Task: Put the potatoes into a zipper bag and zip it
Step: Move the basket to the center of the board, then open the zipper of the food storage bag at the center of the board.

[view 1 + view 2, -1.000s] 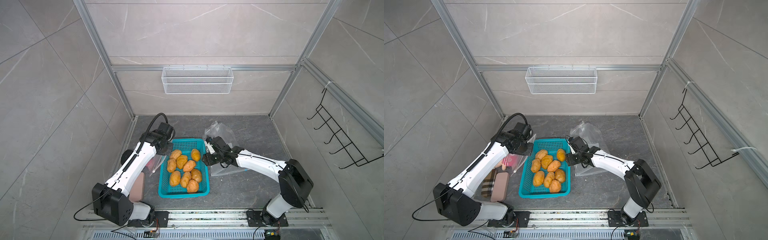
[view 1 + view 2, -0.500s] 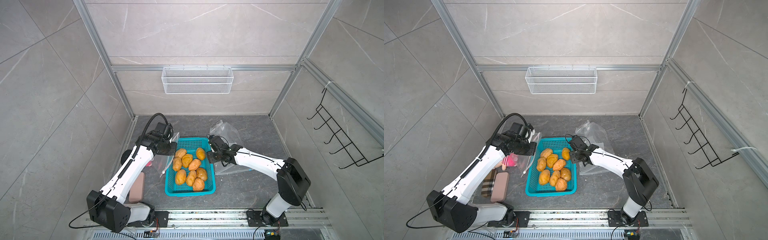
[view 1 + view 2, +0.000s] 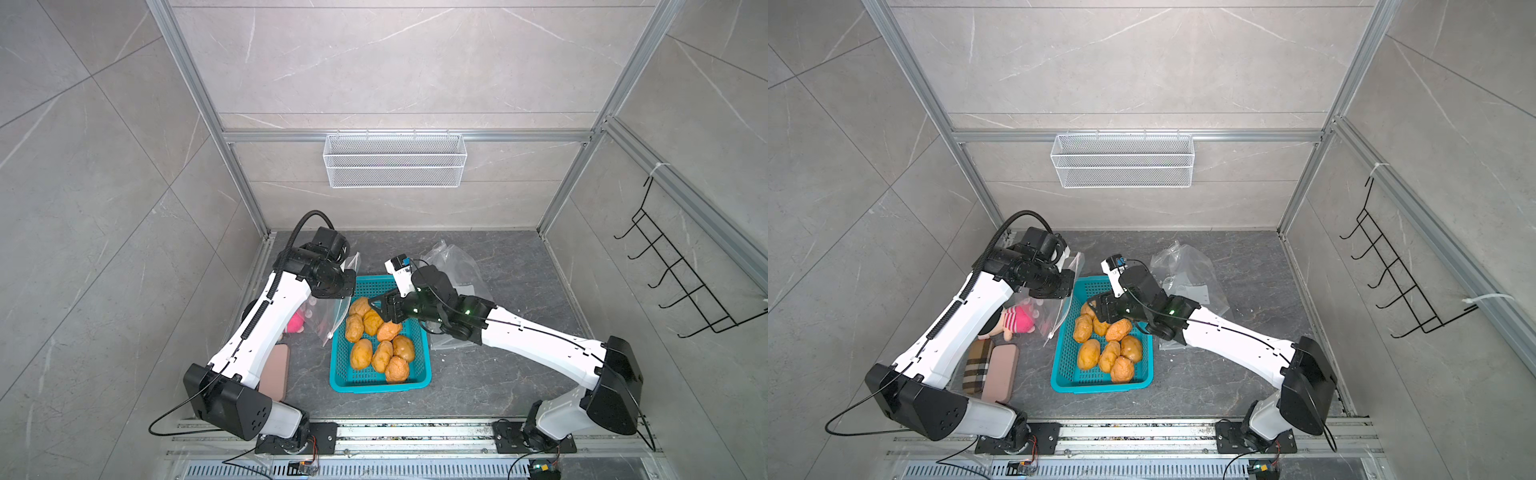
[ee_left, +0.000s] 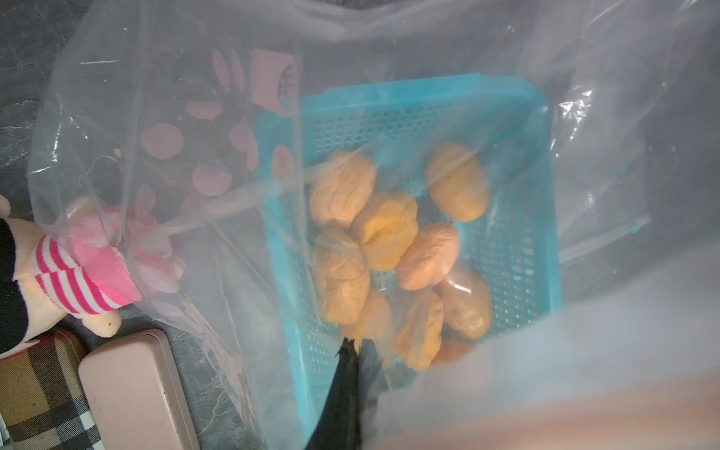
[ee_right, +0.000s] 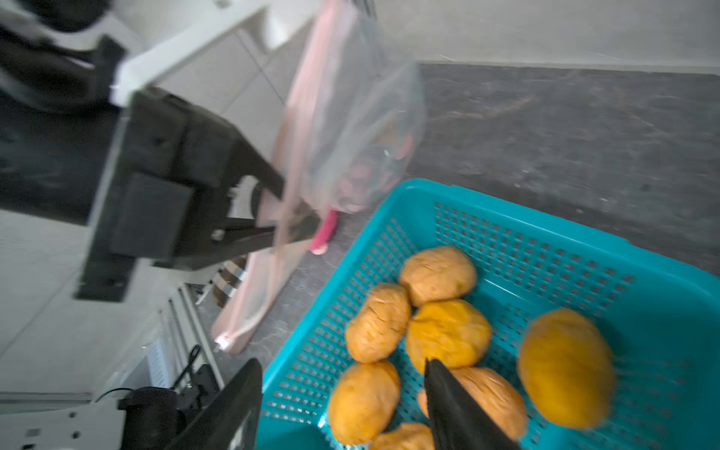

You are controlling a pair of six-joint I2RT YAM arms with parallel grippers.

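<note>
Several orange-tan potatoes [image 3: 382, 345] [image 3: 1108, 345] [image 5: 448, 335] lie in a teal plastic basket [image 3: 378, 384] [image 3: 1100, 386] [image 5: 545, 233]. My left gripper [image 3: 345, 286] [image 3: 1068, 282] [image 4: 350, 343] is shut on the edge of a clear zipper bag [image 3: 332, 311] [image 3: 1057, 309] [image 5: 350, 117], which hangs beside the basket's far left corner. The bag film covers the left wrist view, and the basket [image 4: 428, 101] shows through it. My right gripper [image 3: 376, 308] [image 3: 1096, 308] [image 5: 341, 374] hangs open high above the potatoes at the basket's far end, holding nothing.
A pink striped plush toy [image 3: 296, 322] [image 3: 1017, 320], a pink case [image 3: 276, 370] [image 3: 1000, 372] and a plaid case [image 3: 978, 365] lie left of the basket. Another crumpled clear bag [image 3: 457, 266] [image 3: 1183, 270] lies right of it. A wire shelf [image 3: 395, 160] hangs on the back wall.
My left gripper lifted the bag and carried it right, up to the basket's corner. The basket slid a little right. My right gripper moved left from the basket's right rim to over the potatoes.
</note>
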